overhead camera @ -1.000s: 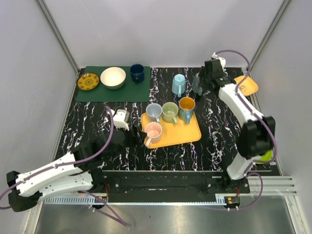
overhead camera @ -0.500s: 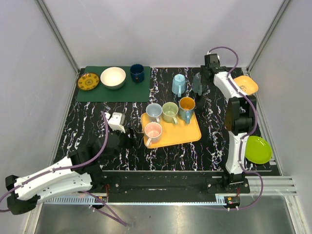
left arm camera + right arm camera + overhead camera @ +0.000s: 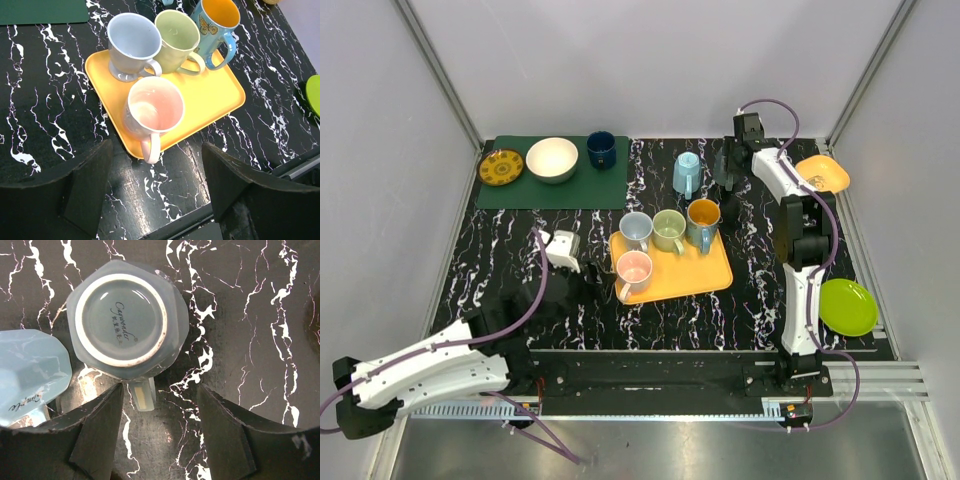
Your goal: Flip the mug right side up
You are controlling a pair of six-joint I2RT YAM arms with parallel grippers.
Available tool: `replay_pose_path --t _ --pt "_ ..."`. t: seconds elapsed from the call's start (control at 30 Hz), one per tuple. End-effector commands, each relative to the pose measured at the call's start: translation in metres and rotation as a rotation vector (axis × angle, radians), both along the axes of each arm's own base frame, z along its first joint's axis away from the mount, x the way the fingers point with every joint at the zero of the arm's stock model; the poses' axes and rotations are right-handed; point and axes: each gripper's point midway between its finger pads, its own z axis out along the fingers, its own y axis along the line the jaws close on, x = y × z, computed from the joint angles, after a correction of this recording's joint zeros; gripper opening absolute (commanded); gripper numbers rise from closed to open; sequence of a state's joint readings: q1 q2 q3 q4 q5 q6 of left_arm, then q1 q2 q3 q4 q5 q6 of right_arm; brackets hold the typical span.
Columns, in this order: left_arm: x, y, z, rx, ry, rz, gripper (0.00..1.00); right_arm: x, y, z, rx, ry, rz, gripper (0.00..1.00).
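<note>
A grey-blue mug [image 3: 125,320] stands upside down on the black marble table, its base ring facing up. Its handle [image 3: 141,395] points toward my right gripper [image 3: 160,435], which is open just above it, with the handle between the fingers near the left one. In the top view the right gripper [image 3: 728,172] hovers at the back right and hides most of this mug. A light blue mug [image 3: 687,173] stands upside down just left of it [image 3: 27,372]. My left gripper [image 3: 157,195] is open and empty, well above the table just left of the tray.
A yellow tray [image 3: 705,275] holds a pale blue mug [image 3: 636,230], a green mug [image 3: 669,230], an orange-lined mug [image 3: 703,222] and a pink mug [image 3: 634,270], all upright. A green mat [image 3: 510,190] carries a yellow plate, white bowl and navy cup. An orange dish [image 3: 823,175] and green plate [image 3: 847,306] lie right.
My right arm has folded inward and its gripper has shifted left and back to sit over the grey-blue mug, uncovering the green plate. My left gripper has barely moved.
</note>
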State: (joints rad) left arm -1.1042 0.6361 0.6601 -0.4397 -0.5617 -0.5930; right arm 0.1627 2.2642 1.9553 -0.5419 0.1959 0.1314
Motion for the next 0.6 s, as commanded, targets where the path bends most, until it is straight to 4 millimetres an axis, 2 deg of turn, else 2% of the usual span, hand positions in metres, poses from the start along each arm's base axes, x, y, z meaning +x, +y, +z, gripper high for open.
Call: replay_pose_path --t 0.0,0.1,0.13,0.17,0.2,0.23,0.3,0.47,0.57 --pt "0.007 -0.006 0.005 -0.002 -0.027 0.004 0.74 0.018 0.012 0.016 0.022 -0.066 0.029 0.66" --pt "0.007 -0.008 0.003 0.007 -0.02 0.003 0.75 0.023 0.016 0.009 0.048 -0.061 0.021 0.62" --pt "0.007 -0.008 0.003 0.007 -0.019 0.005 0.75 0.024 0.016 -0.003 0.047 -0.038 0.015 0.6" --pt "0.008 -0.008 0.003 0.009 -0.019 0.007 0.75 0.027 0.015 -0.002 0.043 -0.041 0.006 0.58" --pt "0.008 -0.007 0.002 0.011 -0.017 0.013 0.75 0.028 0.015 -0.004 0.047 -0.04 0.0 0.49" --pt "0.008 -0.007 0.002 0.01 -0.017 0.014 0.75 0.028 0.015 -0.01 0.043 -0.031 -0.003 0.45" --pt "0.008 -0.007 0.002 0.012 -0.017 0.015 0.74 0.031 0.015 -0.01 0.048 -0.038 -0.009 0.32" --pt "0.01 -0.008 0.004 0.018 -0.018 0.019 0.74 0.031 0.017 -0.01 0.06 -0.037 -0.008 0.15" --pt "0.01 -0.009 0.003 0.023 -0.015 0.017 0.74 0.029 0.015 -0.001 0.056 -0.054 -0.023 0.06"
